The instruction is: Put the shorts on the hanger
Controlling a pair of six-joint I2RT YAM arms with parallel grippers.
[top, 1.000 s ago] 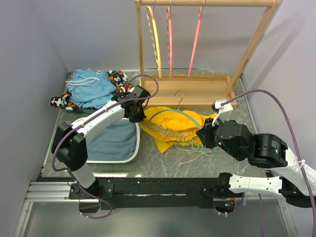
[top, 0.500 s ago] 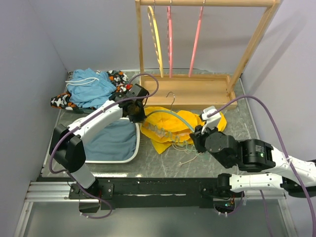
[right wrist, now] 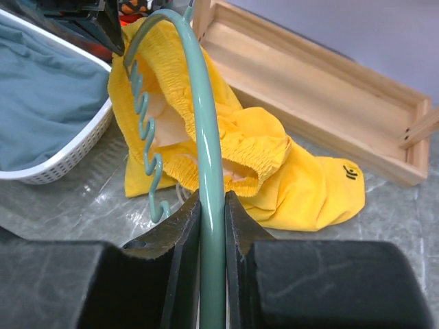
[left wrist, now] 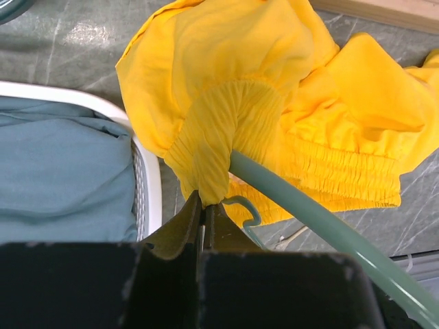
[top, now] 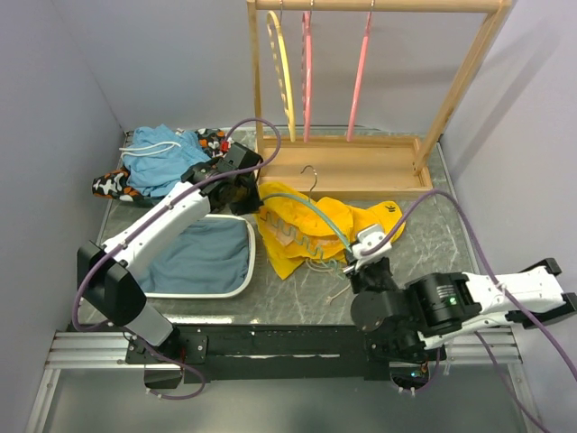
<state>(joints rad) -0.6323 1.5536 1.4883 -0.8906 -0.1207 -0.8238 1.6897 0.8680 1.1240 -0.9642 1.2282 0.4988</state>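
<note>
Over grey tabletop (top: 288,293), left end effector (left wrist: 204,203) pinches shorts (left wrist: 240,62) waistband; right end effector (right wrist: 212,205) clamps hanger (right wrist: 204,116).

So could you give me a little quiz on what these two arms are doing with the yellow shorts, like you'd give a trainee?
1. Pick one. The right gripper is closed on:
A) a pink hanger
B) the teal hanger
C) the rim of the white basket

2. True or false: the left gripper is pinching the gathered waistband of the yellow shorts.

3. Fill in the number: ___ hangers hang from the wooden rack at the back.

Key
1. B
2. True
3. Three: one yellow and two pink.
</note>
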